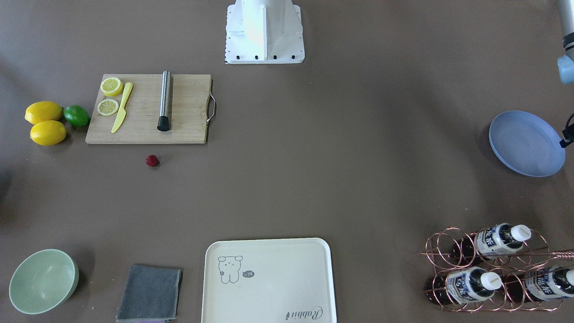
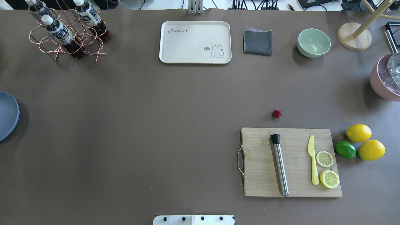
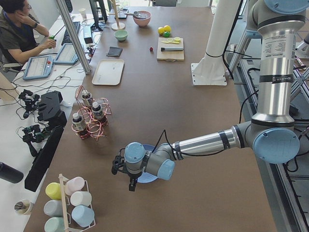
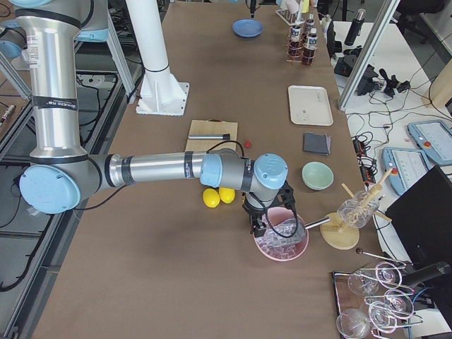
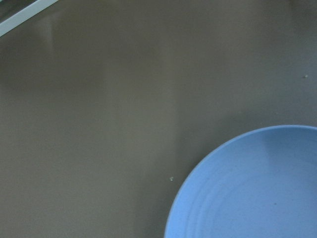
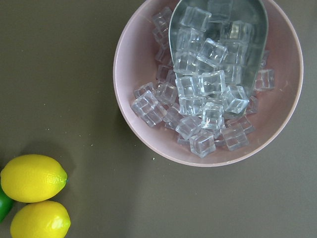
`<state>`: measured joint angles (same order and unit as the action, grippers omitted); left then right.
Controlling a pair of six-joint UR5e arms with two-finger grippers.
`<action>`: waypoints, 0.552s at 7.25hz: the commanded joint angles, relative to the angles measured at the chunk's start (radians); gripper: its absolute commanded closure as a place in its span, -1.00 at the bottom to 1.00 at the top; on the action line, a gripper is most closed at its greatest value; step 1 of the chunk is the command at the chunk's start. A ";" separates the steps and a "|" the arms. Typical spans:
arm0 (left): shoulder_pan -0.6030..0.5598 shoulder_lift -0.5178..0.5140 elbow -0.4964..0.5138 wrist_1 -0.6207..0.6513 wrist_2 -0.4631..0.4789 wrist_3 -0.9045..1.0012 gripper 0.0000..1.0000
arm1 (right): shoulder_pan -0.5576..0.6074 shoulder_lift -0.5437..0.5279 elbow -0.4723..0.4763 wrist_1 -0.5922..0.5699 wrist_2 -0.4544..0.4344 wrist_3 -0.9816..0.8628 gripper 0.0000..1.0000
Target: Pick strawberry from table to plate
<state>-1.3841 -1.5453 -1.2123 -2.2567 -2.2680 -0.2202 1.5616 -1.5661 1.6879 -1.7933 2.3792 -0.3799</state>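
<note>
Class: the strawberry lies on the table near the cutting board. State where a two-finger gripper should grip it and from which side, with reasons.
Pinch the strawberry across its widest middle, coming straight down from above. It is small and roundish with no handle-like part. It lies low on the bare table, apart from the cutting board, so fingers should fit on either side.

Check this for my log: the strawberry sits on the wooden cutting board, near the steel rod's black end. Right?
No. The strawberry sits on the table, just off the cutting board, near the steel rod's black end; the overhead view shows it.
</note>
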 commanded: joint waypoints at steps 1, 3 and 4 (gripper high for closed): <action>0.007 0.001 0.025 -0.021 -0.004 -0.002 -0.76 | 0.000 -0.002 0.001 0.000 0.002 -0.001 -1.00; 0.023 -0.001 0.026 -0.021 -0.028 -0.002 -0.62 | 0.000 -0.002 0.001 0.000 0.002 -0.001 -1.00; 0.034 -0.001 0.027 -0.021 -0.030 -0.004 -0.61 | 0.000 -0.002 0.001 0.000 0.002 -0.001 -1.00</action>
<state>-1.3629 -1.5460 -1.1868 -2.2776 -2.2912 -0.2228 1.5616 -1.5676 1.6889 -1.7932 2.3807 -0.3804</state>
